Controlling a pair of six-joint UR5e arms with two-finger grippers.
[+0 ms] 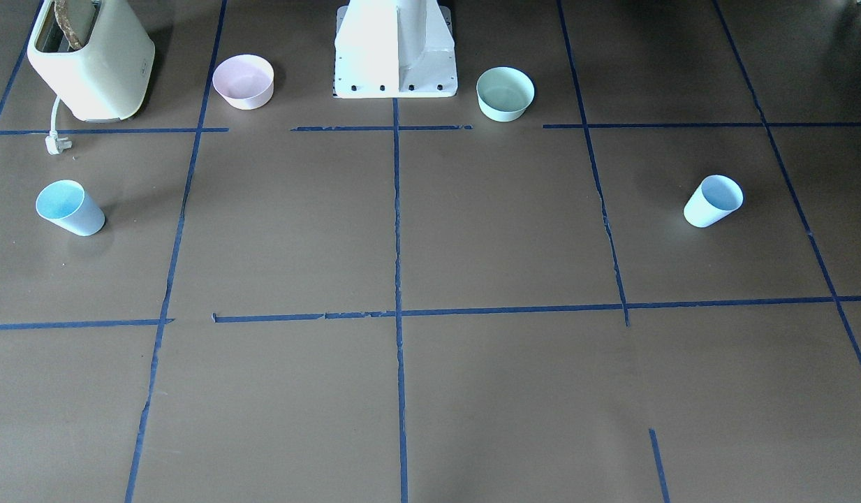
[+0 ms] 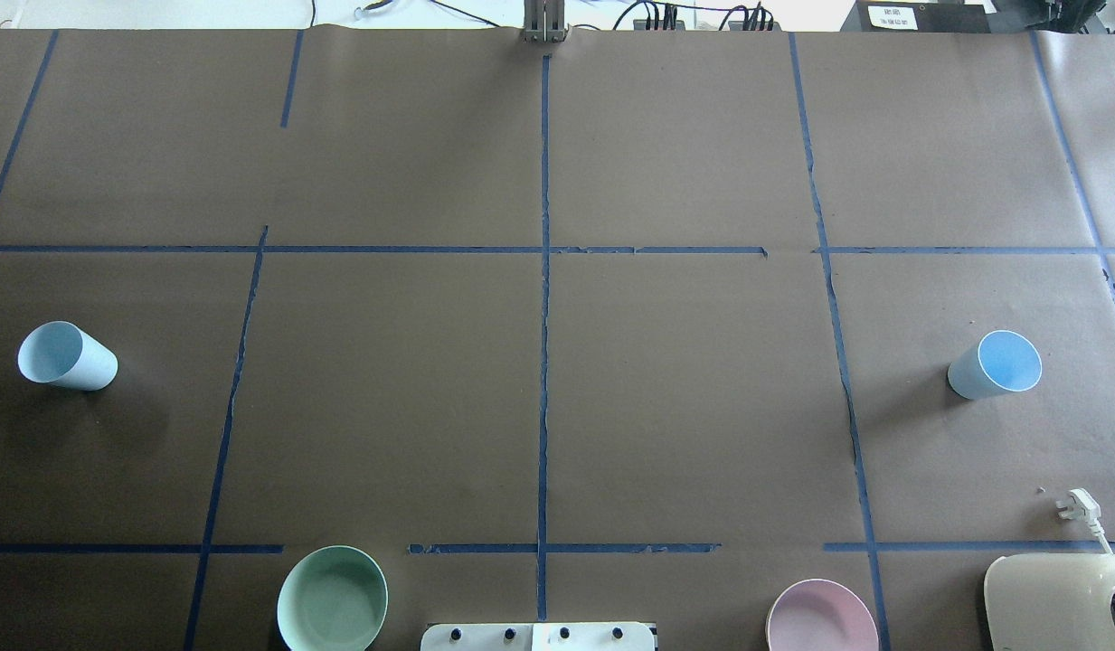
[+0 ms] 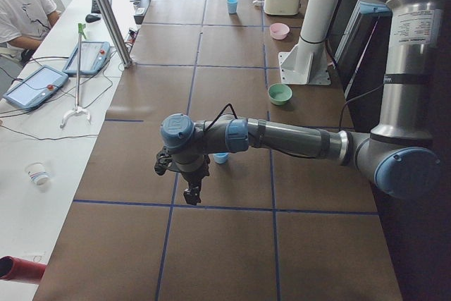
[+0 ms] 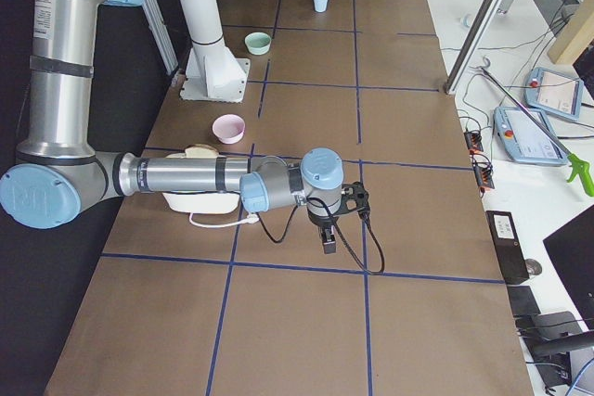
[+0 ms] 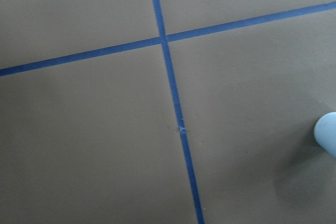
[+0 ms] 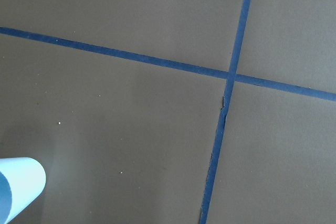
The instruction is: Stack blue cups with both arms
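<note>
Two pale blue cups stand upright, far apart on the brown table. One blue cup [image 2: 66, 358] is at the robot's left [image 1: 713, 201]. The other blue cup [image 2: 996, 364] is at its right [image 1: 69, 207]. The left gripper [image 3: 190, 194] hangs over the table beside the left cup [image 3: 221, 158], whose edge shows in the left wrist view [image 5: 326, 135]. The right gripper [image 4: 328, 244] hangs near the right cup, which shows in the right wrist view [image 6: 18, 187]. Both grippers show only in the side views, and both are wide open.
A mint-green bowl [image 2: 332, 599] and a pink bowl [image 2: 821, 617] flank the white pedestal [image 1: 395, 52]. A cream toaster [image 1: 88, 59] with bread and a loose plug [image 2: 1080, 506] sit at the robot's right. An operator [image 3: 21, 5] sits beyond the table.
</note>
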